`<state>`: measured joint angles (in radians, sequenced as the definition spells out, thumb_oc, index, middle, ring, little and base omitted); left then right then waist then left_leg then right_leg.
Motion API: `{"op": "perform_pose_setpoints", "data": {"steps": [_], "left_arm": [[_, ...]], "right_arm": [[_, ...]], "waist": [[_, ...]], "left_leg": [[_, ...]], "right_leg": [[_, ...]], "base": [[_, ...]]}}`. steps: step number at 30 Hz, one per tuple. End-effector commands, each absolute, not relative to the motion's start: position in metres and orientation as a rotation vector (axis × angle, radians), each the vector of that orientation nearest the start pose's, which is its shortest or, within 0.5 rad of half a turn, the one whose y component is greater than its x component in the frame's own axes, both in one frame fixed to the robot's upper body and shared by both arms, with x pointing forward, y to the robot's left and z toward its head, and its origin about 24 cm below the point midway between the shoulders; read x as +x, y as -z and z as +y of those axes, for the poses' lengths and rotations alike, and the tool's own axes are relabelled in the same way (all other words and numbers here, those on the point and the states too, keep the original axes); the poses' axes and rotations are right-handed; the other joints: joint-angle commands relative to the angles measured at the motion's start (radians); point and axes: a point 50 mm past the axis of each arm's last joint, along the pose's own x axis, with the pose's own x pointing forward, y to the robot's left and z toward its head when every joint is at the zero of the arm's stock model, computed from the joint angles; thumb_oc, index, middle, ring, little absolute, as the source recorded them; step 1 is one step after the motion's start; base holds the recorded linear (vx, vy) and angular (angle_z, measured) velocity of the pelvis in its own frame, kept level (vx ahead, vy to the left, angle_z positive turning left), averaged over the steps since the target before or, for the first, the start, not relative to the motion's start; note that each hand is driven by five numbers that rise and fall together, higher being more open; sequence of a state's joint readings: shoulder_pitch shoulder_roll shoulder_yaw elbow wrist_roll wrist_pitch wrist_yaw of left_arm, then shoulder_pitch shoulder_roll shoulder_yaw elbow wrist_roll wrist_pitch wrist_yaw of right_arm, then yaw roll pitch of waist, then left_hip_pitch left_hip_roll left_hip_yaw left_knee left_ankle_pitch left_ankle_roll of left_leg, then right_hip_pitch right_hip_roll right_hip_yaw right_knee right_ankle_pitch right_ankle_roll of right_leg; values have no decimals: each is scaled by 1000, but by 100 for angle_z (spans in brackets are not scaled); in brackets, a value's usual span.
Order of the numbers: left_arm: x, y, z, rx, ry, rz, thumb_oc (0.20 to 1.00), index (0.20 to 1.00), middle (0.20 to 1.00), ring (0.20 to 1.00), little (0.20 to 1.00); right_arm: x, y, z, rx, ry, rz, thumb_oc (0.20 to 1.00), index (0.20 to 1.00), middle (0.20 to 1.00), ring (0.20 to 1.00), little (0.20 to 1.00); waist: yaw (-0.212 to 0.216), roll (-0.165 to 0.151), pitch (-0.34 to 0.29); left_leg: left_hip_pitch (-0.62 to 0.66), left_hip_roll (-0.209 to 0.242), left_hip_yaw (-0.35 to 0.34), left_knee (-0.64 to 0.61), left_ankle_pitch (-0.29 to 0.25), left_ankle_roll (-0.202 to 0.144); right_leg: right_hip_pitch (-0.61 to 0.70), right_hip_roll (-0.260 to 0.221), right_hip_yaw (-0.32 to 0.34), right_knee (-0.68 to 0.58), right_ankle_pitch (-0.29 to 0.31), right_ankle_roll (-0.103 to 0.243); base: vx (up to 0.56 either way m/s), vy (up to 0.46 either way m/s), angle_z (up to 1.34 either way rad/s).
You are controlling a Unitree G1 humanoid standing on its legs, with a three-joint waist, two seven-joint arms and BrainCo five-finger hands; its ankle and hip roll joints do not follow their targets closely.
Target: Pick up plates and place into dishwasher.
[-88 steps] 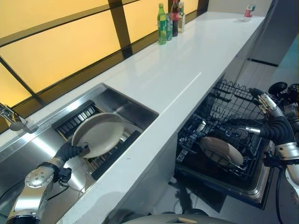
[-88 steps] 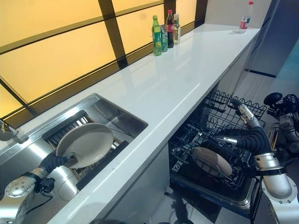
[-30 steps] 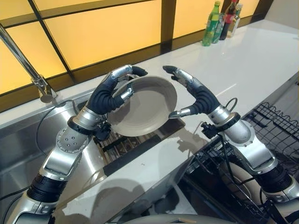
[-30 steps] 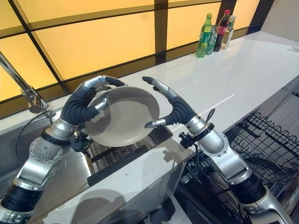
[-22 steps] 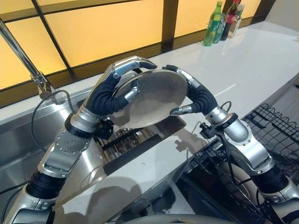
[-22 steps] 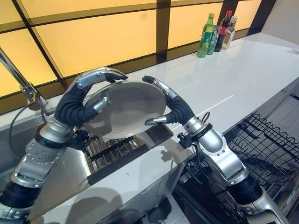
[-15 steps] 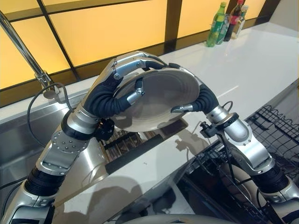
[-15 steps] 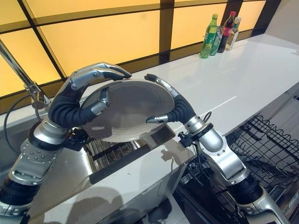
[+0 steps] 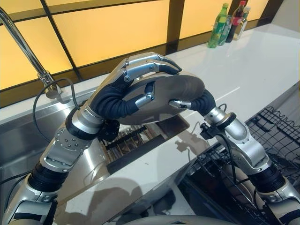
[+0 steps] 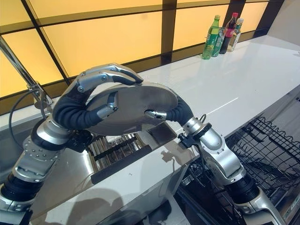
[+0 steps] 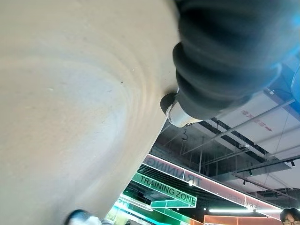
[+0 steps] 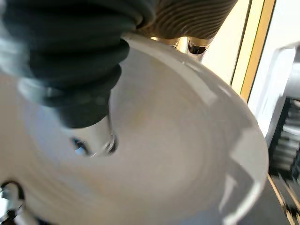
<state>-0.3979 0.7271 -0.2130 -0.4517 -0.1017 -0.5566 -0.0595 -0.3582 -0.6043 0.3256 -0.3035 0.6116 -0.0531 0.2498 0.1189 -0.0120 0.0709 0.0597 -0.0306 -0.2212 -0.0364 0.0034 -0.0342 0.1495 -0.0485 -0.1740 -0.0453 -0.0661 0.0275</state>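
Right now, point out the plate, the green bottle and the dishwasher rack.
plate (image 10: 136, 105), right eye view, its underside.
green bottle (image 9: 219, 28), left eye view, its body.
dishwasher rack (image 10: 274, 150), right eye view, its wire grid.

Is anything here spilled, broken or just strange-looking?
Nothing spilled or broken. The odd sight is the plate, held in mid-air over the sink by both hands: the left hand curls over its top edge while the right hand grips its other side.
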Motion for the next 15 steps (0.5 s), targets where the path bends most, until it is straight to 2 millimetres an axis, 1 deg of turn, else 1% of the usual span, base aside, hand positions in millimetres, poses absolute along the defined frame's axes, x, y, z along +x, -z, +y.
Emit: {"op": "perform_pose_setpoints", "data": {"steps": [1, 6, 13, 15], "left_arm": [[211, -263, 125, 491, 626, -1301, 200, 200, 200, 200, 200], [212, -261, 126, 498, 624, -1298, 200, 200, 200, 200, 200], [216, -258, 128, 492, 594, -1263, 200, 200, 200, 200, 200], [216, -257, 129, 492, 582, -1257, 200, 200, 200, 200, 200]], "right_arm": [[248, -207, -98, -62, -976, -581, 200, 200, 200, 200, 200], [248, -209, -102, -62, -967, -592, 200, 200, 200, 200, 200], [251, -212, -107, -45, -886, -635, 200, 200, 200, 200, 200], [252, -212, -109, -52, -866, -641, 200, 200, 200, 200, 200]], "waist": [[-15, -14, -88], [-17, -16, -86], [-18, -15, -87], [-19, -13, -86]], "left_leg": [[-10, -25, 37, -9, -18, 17], [-8, -22, 42, -13, -15, 17], [-11, -21, 47, -14, -12, 19], [-18, -20, 49, -9, -5, 19]], "right_leg": [[-73, -38, 37, 136, -38, 76], [-72, -35, 39, 136, -38, 74], [-70, -32, 38, 133, -37, 72], [-75, -30, 40, 132, -27, 71]], "base": [[0, 0, 0], [0, 0, 0], [-37, 2, 0], [-64, 8, -1]]}}
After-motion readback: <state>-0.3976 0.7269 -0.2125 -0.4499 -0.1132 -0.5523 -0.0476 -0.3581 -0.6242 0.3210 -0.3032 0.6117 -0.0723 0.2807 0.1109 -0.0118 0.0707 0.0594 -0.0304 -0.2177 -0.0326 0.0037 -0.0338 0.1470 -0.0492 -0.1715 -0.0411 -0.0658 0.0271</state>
